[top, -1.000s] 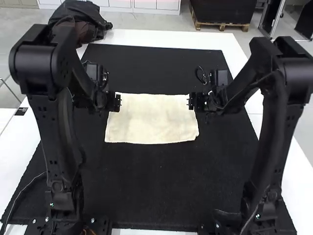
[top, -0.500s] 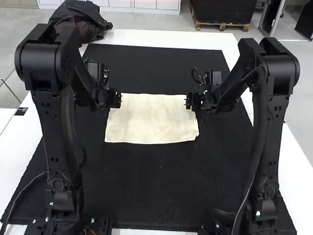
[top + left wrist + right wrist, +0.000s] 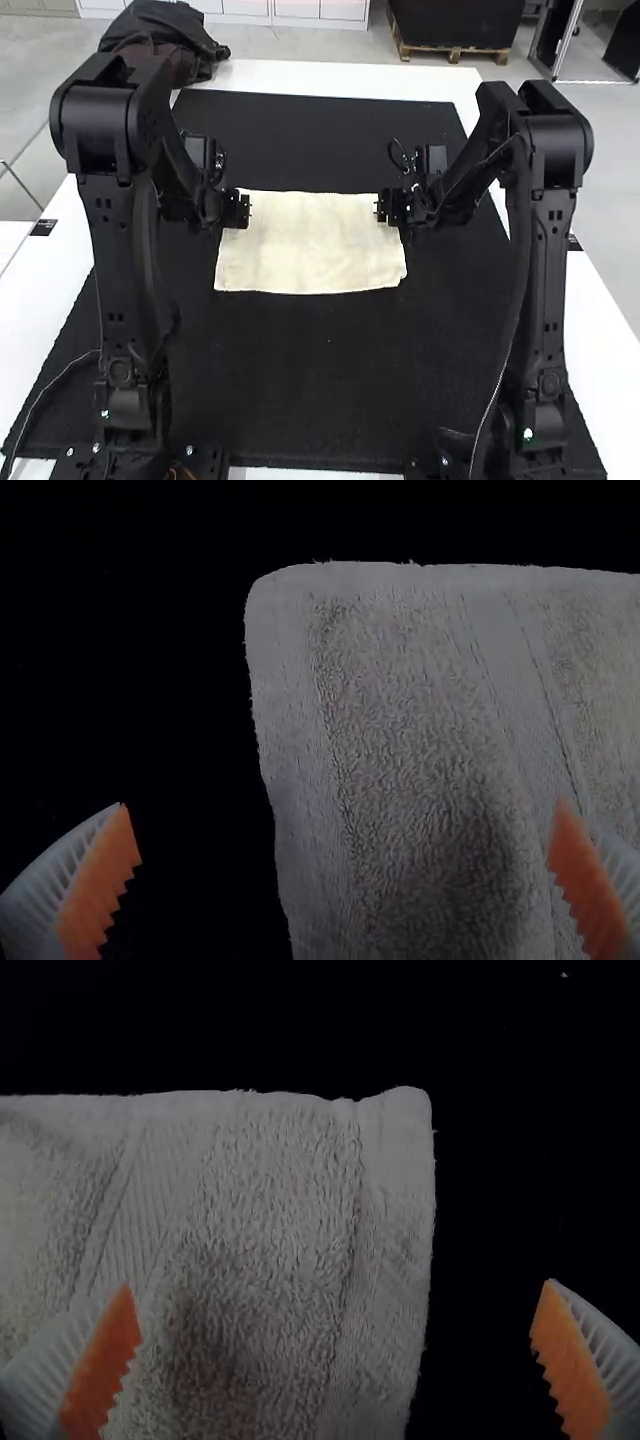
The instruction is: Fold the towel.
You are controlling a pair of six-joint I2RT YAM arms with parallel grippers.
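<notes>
"Cream towel (image 3: 312, 255) located?"

"Flat on the black mat (image 3: 320, 385), nearer the mat's far edge than its near edge. High view: left gripper (image 3: 243, 210) at the towel's far left corner, right gripper (image 3: 381, 207) at the far right. Risk: a skewed fold, from lifting unevenly."

"Obscured?"

"Both far corners, partly, behind the grippers. Number of layers: unable to tell."

"Left wrist view?"

"Orange pads (image 3: 105, 880) wide apart astride the towel's side edge, without cloth pinched. Likely fault: missing the hem, through closing too high. Hard to judge: height over the pile, with dark shadow beneath."

"Right wrist view?"

"Likewise apart, ribbed fingers (image 3: 565, 1360) either side of the opposite side edge, unclamped. Possible fault: snagging mat along with hem, by pressing too low. Cut off: remainder of the towel. Too dark to read: mat surface."
</notes>
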